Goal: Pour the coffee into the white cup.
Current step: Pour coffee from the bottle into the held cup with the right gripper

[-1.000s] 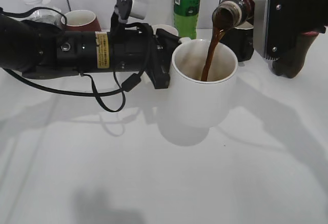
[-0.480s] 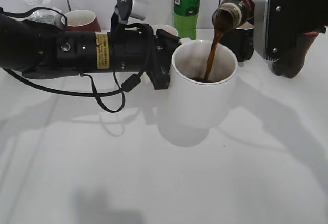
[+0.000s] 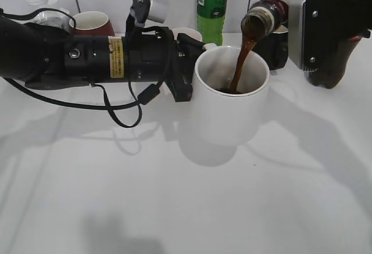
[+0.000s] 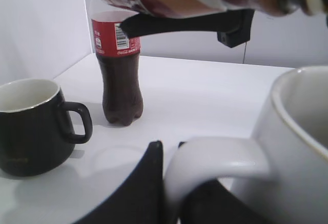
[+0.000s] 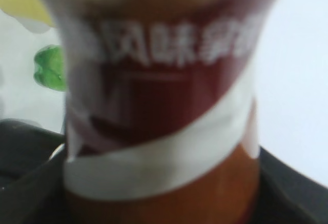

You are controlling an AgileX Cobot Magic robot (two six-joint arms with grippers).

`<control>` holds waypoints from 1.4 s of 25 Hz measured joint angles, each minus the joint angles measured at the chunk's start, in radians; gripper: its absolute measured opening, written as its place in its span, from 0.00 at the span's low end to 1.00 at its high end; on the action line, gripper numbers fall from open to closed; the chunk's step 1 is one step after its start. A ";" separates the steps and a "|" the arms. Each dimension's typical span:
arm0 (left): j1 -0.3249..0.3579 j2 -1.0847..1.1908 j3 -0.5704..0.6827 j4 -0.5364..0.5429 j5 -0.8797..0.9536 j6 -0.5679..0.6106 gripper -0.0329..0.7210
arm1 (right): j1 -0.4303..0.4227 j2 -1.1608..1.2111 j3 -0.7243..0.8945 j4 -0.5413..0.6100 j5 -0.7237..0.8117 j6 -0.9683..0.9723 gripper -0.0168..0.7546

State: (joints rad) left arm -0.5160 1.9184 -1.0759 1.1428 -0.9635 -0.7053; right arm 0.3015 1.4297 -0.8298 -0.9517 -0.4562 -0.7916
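I see my right gripper (image 3: 290, 4) clamped on the tilted coffee bottle (image 3: 264, 13), its brown stream falling into the white cup (image 3: 231, 100), whose handle my left gripper (image 3: 189, 62) pinches above the counter (image 3: 174, 196).

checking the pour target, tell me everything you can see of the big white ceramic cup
The big white ceramic cup is glossy and round with a slight taper toward its base, held upright above the white table. Its thick looped handle points to the left arm, whose black left gripper closes around it. A brown coffee stream falls inside from the tilted coffee bottle above its rim, and dark liquid pools at the bottom; the inner wall is mostly bare.
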 joint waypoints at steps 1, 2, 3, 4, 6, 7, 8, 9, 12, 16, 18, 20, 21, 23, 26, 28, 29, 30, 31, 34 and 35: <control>0.000 0.000 0.000 0.000 0.000 0.000 0.11 | 0.000 0.000 0.000 0.000 0.000 -0.001 0.71; 0.000 0.000 0.000 0.000 0.001 0.000 0.11 | 0.000 0.000 0.000 0.000 0.000 -0.002 0.71; 0.000 0.000 0.000 0.000 0.001 0.000 0.11 | 0.000 0.000 0.000 0.000 0.000 -0.002 0.71; 0.000 0.000 0.000 0.001 0.001 0.000 0.11 | 0.000 0.000 0.000 0.000 0.000 -0.003 0.71; 0.000 0.000 0.000 0.002 0.002 0.000 0.11 | 0.000 0.000 0.000 0.000 0.000 -0.006 0.71; 0.000 0.000 0.000 0.002 0.002 0.000 0.11 | 0.000 0.000 0.000 0.000 0.000 -0.012 0.71; 0.000 0.000 0.000 0.002 0.002 0.000 0.11 | 0.000 0.000 0.000 0.000 0.000 -0.021 0.71; 0.000 0.000 0.000 0.002 0.002 0.000 0.11 | 0.000 0.000 0.000 0.000 0.000 -0.029 0.71; 0.000 0.000 0.000 0.003 0.002 0.000 0.11 | 0.000 0.000 0.000 0.000 0.000 -0.045 0.71; 0.000 0.000 0.000 0.005 0.001 0.000 0.11 | 0.000 0.000 0.000 0.000 0.000 -0.060 0.71; 0.000 0.000 0.000 0.006 0.001 0.000 0.11 | 0.000 0.000 0.000 0.000 0.000 -0.076 0.71; 0.000 0.000 0.000 0.006 0.001 0.000 0.11 | 0.000 0.000 0.000 0.000 0.000 -0.086 0.71; 0.000 0.000 0.000 0.006 0.001 0.000 0.11 | 0.000 0.000 0.000 0.000 0.000 -0.088 0.71; 0.000 0.000 0.000 0.007 0.001 0.000 0.11 | 0.000 0.000 0.000 0.000 0.000 -0.095 0.71; 0.000 0.000 0.000 0.007 0.001 0.000 0.11 | 0.000 0.000 0.000 0.000 0.000 -0.114 0.71; 0.000 0.000 0.000 0.007 0.001 0.000 0.11 | 0.000 0.000 0.000 0.000 -0.001 -0.124 0.71; 0.000 0.000 0.000 0.007 0.001 0.000 0.11 | 0.000 0.000 0.000 0.000 -0.001 -0.127 0.71; 0.000 0.000 0.000 0.007 0.001 0.000 0.11 | 0.000 0.000 0.000 0.000 -0.001 -0.129 0.71; 0.000 0.000 0.000 0.007 0.001 0.000 0.11 | 0.000 0.000 0.000 0.000 -0.001 -0.130 0.71; 0.000 0.000 0.000 0.007 0.001 0.000 0.11 | 0.000 0.000 0.000 0.001 -0.001 -0.135 0.71; 0.000 0.000 0.000 0.007 0.001 0.000 0.11 | 0.000 0.000 0.000 0.001 -0.001 -0.137 0.71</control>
State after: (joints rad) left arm -0.5160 1.9184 -1.0759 1.1499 -0.9625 -0.7053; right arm 0.3015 1.4297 -0.8298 -0.9508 -0.4572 -0.9286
